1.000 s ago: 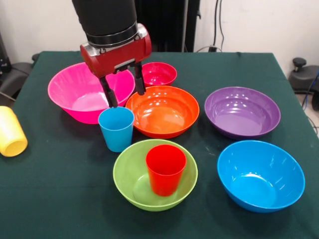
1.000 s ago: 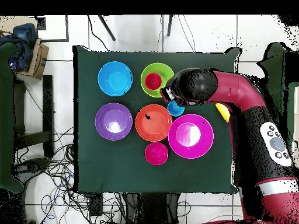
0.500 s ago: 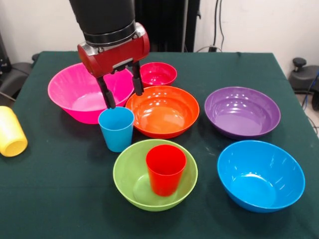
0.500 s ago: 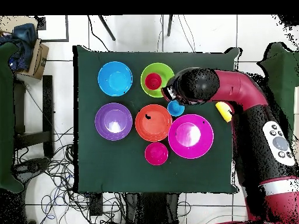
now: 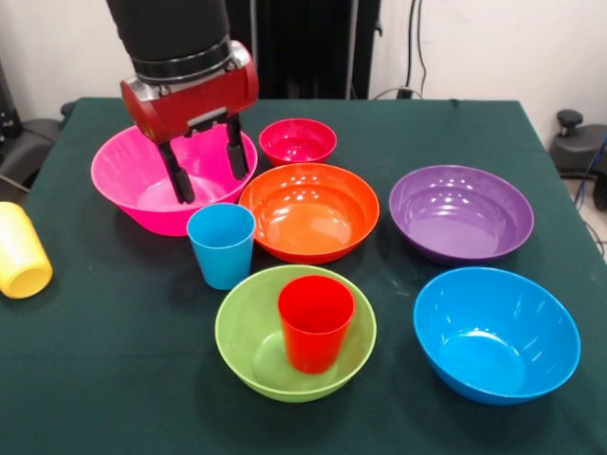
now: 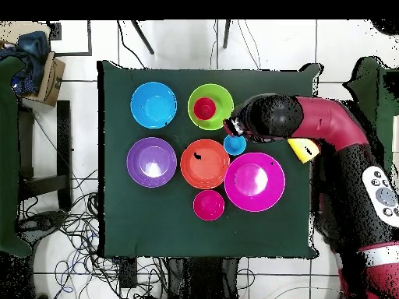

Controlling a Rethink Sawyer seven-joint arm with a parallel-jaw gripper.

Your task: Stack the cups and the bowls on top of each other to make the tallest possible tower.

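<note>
My gripper (image 5: 211,186) hangs open and empty high above the table near the light blue cup (image 5: 221,245), in front of the large hot pink bowl (image 5: 142,180). The light blue cup (image 6: 234,145) stands upright on the cloth. A red cup (image 5: 314,322) stands upright inside the lime green bowl (image 5: 248,349). Orange bowl (image 5: 310,210), purple bowl (image 5: 461,212), blue bowl (image 5: 496,334) and small pink-red bowl (image 5: 298,140) sit singly. A yellow cup (image 5: 21,251) lies on its side at the left edge. In the overhead view the arm hides the gripper.
The dark green tablecloth (image 5: 114,379) covers the table (image 6: 117,226). A cardboard box (image 6: 48,78) and cables lie on the floor beside the table. The arm (image 6: 335,148) reaches in over the yellow cup (image 6: 299,149).
The gripper has shifted left, away from the light blue cup and still in front of the hot pink bowl. The cup stays in place.
</note>
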